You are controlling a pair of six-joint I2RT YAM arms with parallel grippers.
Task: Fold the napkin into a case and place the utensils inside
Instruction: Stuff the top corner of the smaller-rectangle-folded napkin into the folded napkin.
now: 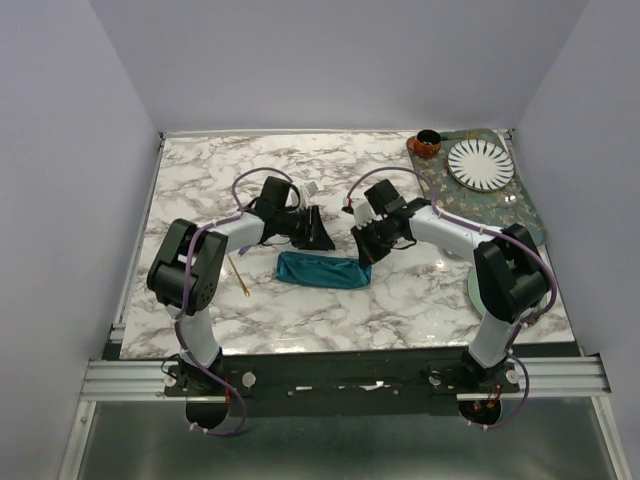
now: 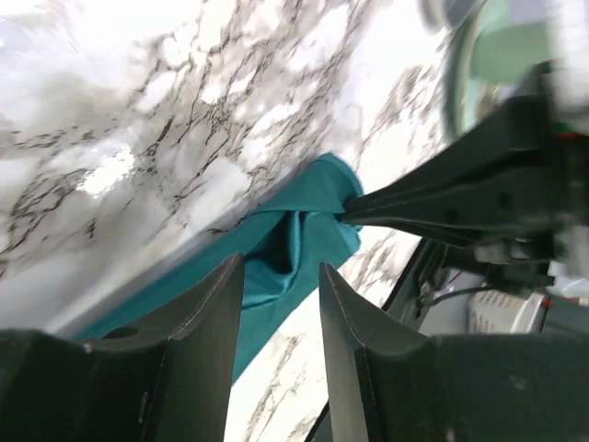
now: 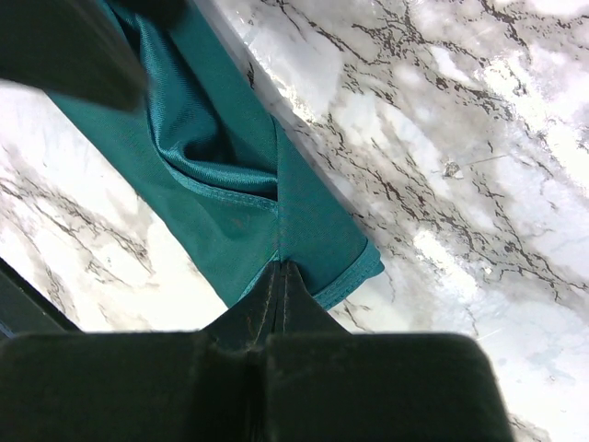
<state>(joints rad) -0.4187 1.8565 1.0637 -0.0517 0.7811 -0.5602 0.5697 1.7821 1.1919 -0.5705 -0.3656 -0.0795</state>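
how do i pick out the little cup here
At the white marble table's far right corner lies a dark patterned placemat. The small orange-brown cup sits at its left end, far smaller than the white dark-striped plate beside it.

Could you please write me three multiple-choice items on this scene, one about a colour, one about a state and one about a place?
1. What colour is the napkin?
A) red
B) teal
C) white

2. The right end effector is:
A) wide open
B) out of view
C) shut on the napkin's edge

3. The gold utensil lies:
A) on the marble table, left of the napkin
B) on top of the napkin
C) in the right end effector

Answers:
1 B: the cloth is teal in all three views.
2 C: the right wrist view shows it pinched shut on the hem.
3 A: the top view shows it on bare marble, apart from the napkin.
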